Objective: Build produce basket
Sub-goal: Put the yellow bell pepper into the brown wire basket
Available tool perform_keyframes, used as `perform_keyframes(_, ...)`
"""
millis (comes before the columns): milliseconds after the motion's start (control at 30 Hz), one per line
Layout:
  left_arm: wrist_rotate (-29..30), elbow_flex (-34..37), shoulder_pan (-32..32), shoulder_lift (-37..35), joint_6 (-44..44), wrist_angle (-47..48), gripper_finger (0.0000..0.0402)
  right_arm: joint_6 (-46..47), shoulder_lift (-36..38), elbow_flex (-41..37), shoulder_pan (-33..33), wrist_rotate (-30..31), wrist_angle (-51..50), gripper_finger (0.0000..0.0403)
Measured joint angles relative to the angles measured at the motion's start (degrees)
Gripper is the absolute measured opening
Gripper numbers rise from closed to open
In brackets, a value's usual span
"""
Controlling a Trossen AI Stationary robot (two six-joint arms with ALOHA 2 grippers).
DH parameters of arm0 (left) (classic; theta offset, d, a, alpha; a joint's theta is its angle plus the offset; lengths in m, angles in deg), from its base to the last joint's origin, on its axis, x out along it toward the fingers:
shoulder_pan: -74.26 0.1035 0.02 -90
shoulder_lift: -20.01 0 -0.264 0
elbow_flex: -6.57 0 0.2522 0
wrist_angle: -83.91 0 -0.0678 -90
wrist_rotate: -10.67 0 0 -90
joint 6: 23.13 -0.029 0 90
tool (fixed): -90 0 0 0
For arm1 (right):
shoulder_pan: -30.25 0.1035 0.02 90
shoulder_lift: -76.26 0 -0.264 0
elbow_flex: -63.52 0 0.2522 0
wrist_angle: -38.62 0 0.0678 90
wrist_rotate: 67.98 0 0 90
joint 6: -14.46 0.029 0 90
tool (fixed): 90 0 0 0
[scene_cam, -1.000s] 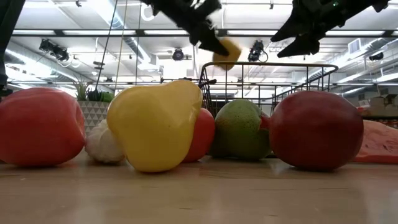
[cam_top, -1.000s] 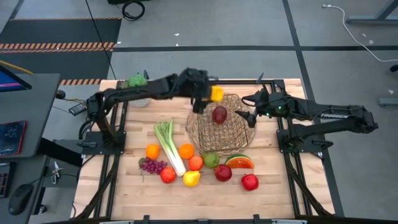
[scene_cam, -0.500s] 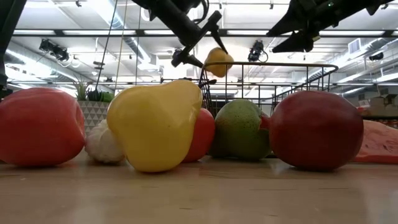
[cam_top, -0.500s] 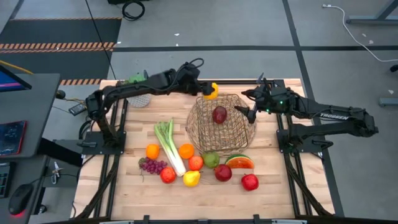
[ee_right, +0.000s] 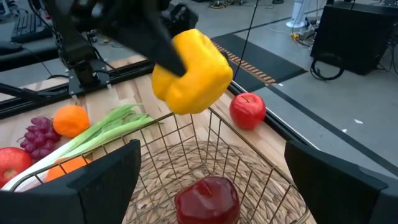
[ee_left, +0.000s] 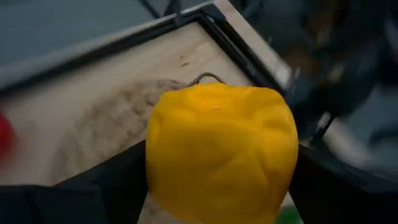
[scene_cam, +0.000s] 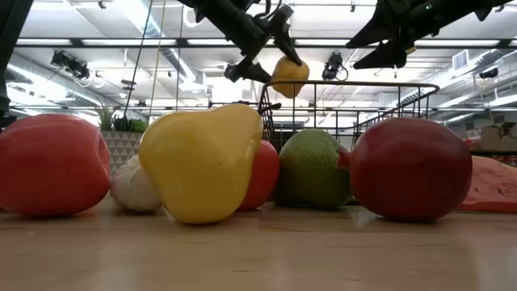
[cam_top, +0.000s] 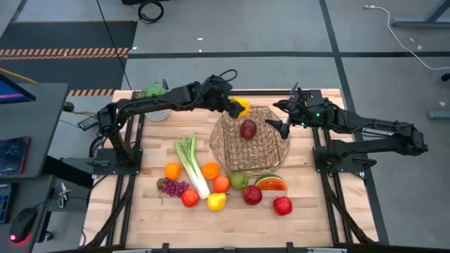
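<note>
Two grippers: the left gripper (cam_top: 237, 107) clamps the yellow pepper (cam_top: 242, 106) above the basket (cam_top: 252, 145) rim; the right gripper (cam_top: 280, 117) gapes wide, empty.

The one word I can read is "TROSSEN", in white letters along my right arm (cam_top: 376, 131), seen from above near the table's right edge. On the fruit, the basket and the table itself I find no lettering or numbers.
</note>
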Motion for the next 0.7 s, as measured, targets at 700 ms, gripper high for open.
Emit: perform_keyframes(700,2.02,-0.02,-10.40,-0.09,-33.66,-1.61,0.0330,0.44,0.00,0.02,0.00,-1.16,0.37,0.0400)
